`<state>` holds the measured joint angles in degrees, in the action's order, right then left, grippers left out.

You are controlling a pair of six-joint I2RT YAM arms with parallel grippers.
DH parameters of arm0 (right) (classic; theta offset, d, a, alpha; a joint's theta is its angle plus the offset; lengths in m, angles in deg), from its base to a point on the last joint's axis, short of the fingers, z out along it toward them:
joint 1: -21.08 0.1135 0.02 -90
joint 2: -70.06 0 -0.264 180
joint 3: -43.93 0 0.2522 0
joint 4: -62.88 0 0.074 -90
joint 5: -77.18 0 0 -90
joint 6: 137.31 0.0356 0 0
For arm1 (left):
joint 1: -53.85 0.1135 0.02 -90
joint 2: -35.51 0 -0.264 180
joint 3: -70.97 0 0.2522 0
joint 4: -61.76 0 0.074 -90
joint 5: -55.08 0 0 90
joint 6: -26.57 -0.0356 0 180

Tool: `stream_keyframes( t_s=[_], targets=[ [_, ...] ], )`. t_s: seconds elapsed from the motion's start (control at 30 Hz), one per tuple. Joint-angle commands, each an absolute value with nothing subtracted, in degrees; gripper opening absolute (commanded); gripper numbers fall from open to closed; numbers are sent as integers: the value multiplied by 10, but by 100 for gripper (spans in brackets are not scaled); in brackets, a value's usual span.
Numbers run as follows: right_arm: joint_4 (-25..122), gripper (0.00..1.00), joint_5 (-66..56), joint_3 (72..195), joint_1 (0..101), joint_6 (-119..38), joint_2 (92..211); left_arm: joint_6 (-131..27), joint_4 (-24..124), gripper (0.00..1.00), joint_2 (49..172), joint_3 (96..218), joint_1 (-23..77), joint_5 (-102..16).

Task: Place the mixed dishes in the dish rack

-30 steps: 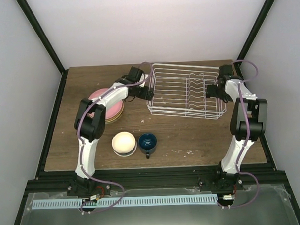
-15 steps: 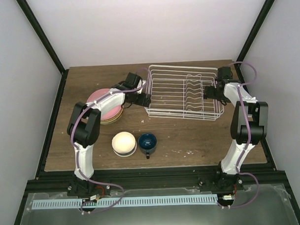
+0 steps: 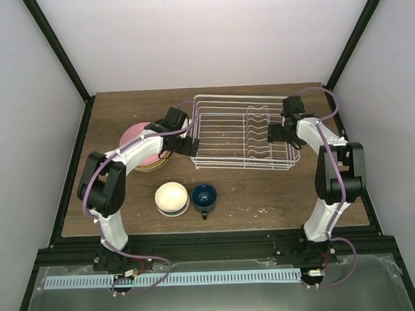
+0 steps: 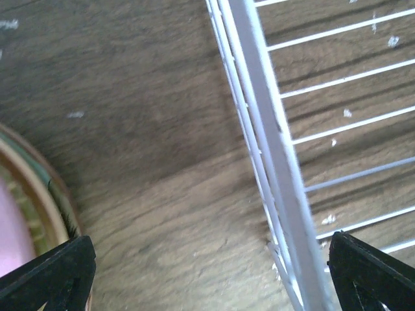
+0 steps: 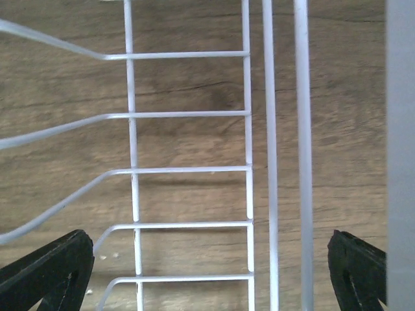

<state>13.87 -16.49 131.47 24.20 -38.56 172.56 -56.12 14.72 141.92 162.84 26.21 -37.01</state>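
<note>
The white wire dish rack (image 3: pixel 227 131) lies across the back middle of the table. My left gripper (image 3: pixel 190 146) is at its left end, open, with the rack's rim wire (image 4: pixel 272 149) running between the fingers close to the right one. My right gripper (image 3: pixel 271 134) is open over the rack's right part, and its rim wires (image 5: pixel 285 162) stand between the fingers. A pink plate (image 3: pixel 134 135) rests on a tan plate (image 3: pixel 153 165), both partly hidden under the left arm. A cream bowl (image 3: pixel 171 195) and a dark blue mug (image 3: pixel 203 195) sit near the front.
The wooden table (image 3: pixel 277 194) has black frame posts at its back corners and white walls around it. The tan plate's edge (image 4: pixel 39 188) lies just left of my left gripper (image 4: pixel 207 288). A white rim shows under the cream bowl.
The dish rack has slid to the left across the table, and both arms moved left with it. The bowl, mug and plates stayed where they were.
</note>
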Motion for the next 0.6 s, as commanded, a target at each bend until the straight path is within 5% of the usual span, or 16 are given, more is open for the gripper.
stream_keyframes(
  t_s=[0.0,0.57],
  targets=[
    [109,100,-153,1294,279,-347,1707,-559,115,100,1383,1599,265,-349],
    [87,100,-173,1235,322,-304,1648,-539,97,100,1272,1484,267,-326]
  ],
)
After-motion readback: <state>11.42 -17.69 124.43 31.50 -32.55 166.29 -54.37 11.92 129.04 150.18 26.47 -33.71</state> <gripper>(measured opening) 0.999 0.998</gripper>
